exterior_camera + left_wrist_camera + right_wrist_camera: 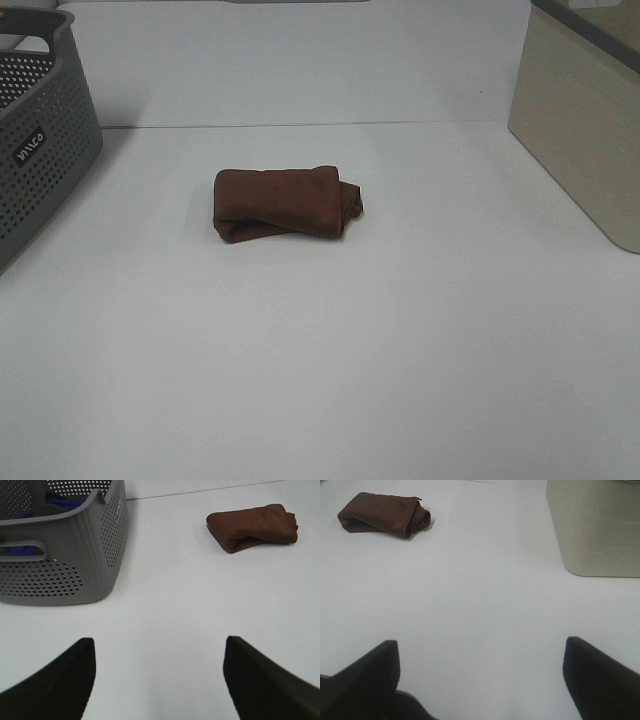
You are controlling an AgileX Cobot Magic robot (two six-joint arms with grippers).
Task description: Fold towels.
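The dark reddish-brown towel (287, 204) lies folded into a small thick bundle at the middle of the white table. It also shows in the left wrist view (253, 526) and in the right wrist view (384, 514). No white tag shows. My left gripper (159, 680) is open and empty, hovering over bare table well short of the towel, beside the grey basket. My right gripper (481, 680) is open and empty over bare table, far from the towel. Neither gripper shows in the exterior high view.
A grey perforated basket (40, 150) stands at the left edge, with blue cloth inside it in the left wrist view (55, 502). A beige bin (585, 130) stands at the right edge, also in the right wrist view (595, 527).
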